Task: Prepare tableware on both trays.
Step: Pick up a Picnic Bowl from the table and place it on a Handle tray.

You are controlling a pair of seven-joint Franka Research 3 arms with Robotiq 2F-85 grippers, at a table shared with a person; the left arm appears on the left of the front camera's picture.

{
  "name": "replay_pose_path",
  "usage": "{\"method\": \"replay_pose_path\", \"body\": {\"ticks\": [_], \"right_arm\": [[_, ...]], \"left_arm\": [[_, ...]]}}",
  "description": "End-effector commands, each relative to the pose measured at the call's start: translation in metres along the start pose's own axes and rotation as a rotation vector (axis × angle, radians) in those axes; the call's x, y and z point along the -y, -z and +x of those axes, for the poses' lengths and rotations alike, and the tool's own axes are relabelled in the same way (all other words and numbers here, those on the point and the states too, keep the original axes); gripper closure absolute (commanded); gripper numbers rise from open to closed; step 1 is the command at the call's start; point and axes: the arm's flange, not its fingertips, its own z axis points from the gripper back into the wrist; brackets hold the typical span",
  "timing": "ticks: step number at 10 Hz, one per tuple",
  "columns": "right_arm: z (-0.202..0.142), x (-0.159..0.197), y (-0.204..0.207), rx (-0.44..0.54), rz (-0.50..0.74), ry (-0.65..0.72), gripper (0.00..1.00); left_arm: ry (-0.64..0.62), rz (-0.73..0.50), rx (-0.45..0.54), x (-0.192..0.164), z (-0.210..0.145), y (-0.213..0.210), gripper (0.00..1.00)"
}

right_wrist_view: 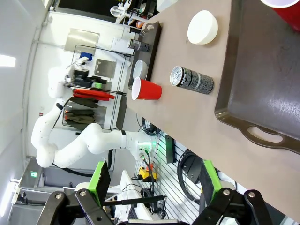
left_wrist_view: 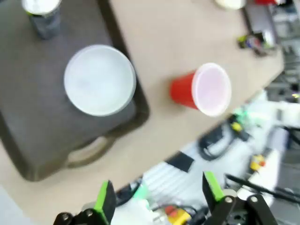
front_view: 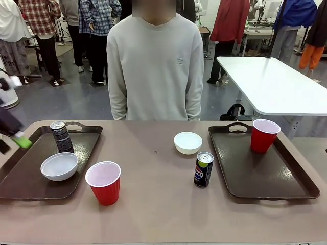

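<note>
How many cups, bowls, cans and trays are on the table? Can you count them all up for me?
Red cups: 2
White bowls: 2
Drink cans: 2
Brown trays: 2
Total: 8

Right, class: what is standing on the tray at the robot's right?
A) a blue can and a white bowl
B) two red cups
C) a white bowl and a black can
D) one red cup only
D: a single red cup stands in the far corner of the right tray, while the blue can and a white bowl sit on the table beside it.
</note>
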Motion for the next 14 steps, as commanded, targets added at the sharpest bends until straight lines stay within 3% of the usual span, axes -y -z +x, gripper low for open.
{"method": "replay_pose_path", "body": {"ticks": [1, 3, 5, 6, 7, 14], "right_arm": [[0.000, 0.001, 0.000, -0.007, 0.013, -0.011, 0.00], [0.000, 0.001, 0.000, -0.007, 0.013, -0.011, 0.00], [0.000, 0.001, 0.000, -0.007, 0.013, -0.011, 0.00], [0.000, 0.001, 0.000, -0.007, 0.013, -0.011, 0.00], [0.000, 0.001, 0.000, -0.007, 0.013, -0.011, 0.00], [0.000, 0.001, 0.000, -0.007, 0.013, -0.011, 0.00]], "left_arm": [[0.009, -0.192, 0.019, -0.041, -0.013, -0.057, 0.00], [-0.053, -0.450, 0.188, -0.078, -0.026, -0.076, 0.00], [-0.136, -0.562, 0.211, -0.096, -0.023, -0.055, 0.00], [-0.174, -0.563, 0.265, -0.095, -0.024, -0.045, 0.00], [-0.123, -0.503, 0.209, -0.097, -0.039, -0.073, 0.00], [-0.123, -0.503, 0.209, -0.097, -0.039, -0.073, 0.00]]}}
